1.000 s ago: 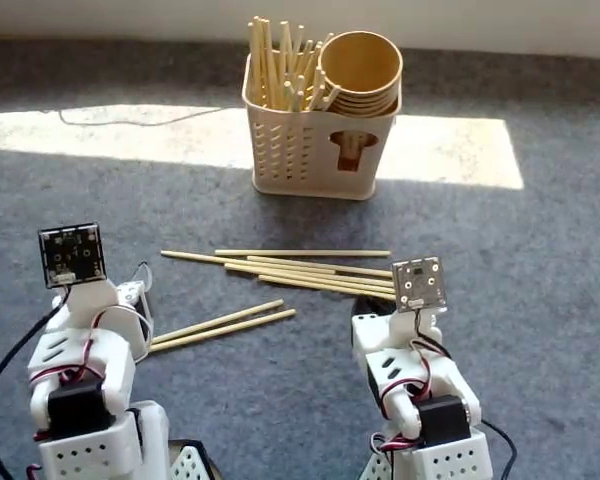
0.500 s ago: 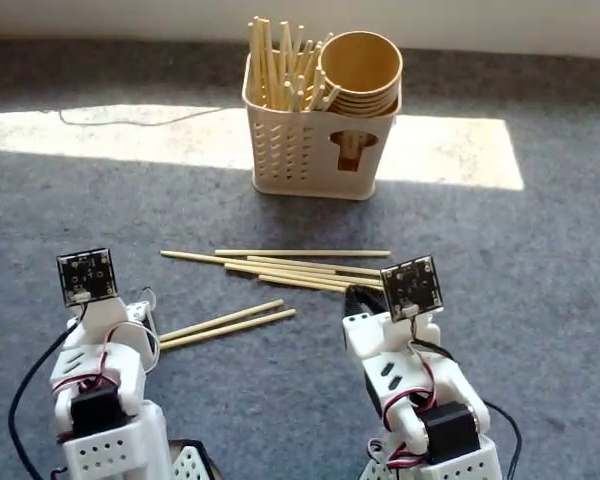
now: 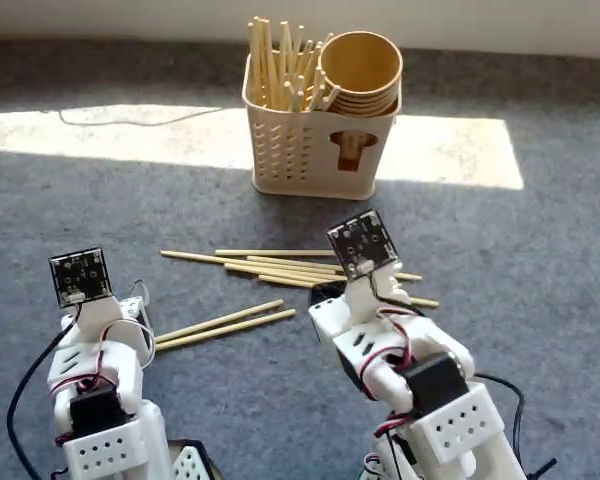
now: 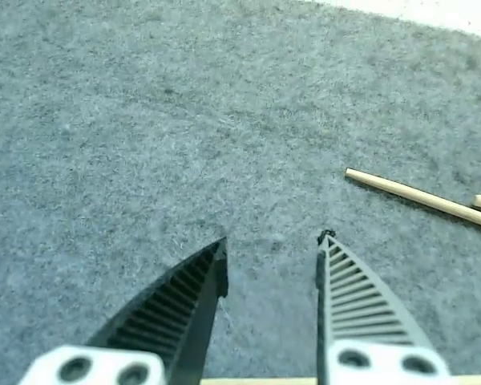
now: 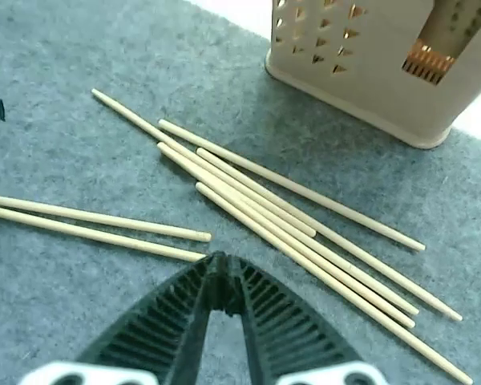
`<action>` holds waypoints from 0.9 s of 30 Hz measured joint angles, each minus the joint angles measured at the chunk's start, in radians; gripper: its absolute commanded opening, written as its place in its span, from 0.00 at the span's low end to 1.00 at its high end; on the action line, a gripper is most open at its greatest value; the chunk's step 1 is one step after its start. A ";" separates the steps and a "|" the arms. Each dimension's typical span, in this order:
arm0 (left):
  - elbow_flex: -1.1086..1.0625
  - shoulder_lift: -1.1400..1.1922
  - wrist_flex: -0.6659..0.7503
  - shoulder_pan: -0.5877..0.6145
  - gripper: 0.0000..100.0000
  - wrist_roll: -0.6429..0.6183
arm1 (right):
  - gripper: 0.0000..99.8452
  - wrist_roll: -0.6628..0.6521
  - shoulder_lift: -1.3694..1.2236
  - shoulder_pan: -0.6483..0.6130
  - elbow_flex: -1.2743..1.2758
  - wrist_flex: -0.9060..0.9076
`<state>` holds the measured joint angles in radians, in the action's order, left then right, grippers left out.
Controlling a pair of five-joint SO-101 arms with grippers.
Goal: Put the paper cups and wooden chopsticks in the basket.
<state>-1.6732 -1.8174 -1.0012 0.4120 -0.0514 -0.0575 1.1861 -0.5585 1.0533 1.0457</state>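
The right claw is seen pressed together with nothing pinched, held over the grey-carpeted table. Its tip is placed near the ends of a pair of chopsticks and just beside a loose bundle of chopsticks laid side by side. The left claw is spread apart and empty over bare carpet, with two chopsticks lying beyond it. Farther off the basket is stood upright, with stacked paper cups and upright chopsticks lodged inside.
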 measured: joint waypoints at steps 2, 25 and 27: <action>0.000 0.000 0.000 0.000 0.18 0.000 | 0.12 0.000 -0.098 -0.029 -0.037 0.000; 0.000 0.000 0.000 0.000 0.18 0.000 | 0.14 -0.233 -1.049 -0.158 -0.531 -0.002; 0.000 0.000 0.000 0.000 0.18 0.000 | 0.14 -0.235 -1.106 -0.158 -0.572 -0.006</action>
<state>-1.6732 -1.8174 -1.0012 0.4120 -0.0514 -0.2923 0.0798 -0.7165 0.4810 1.0395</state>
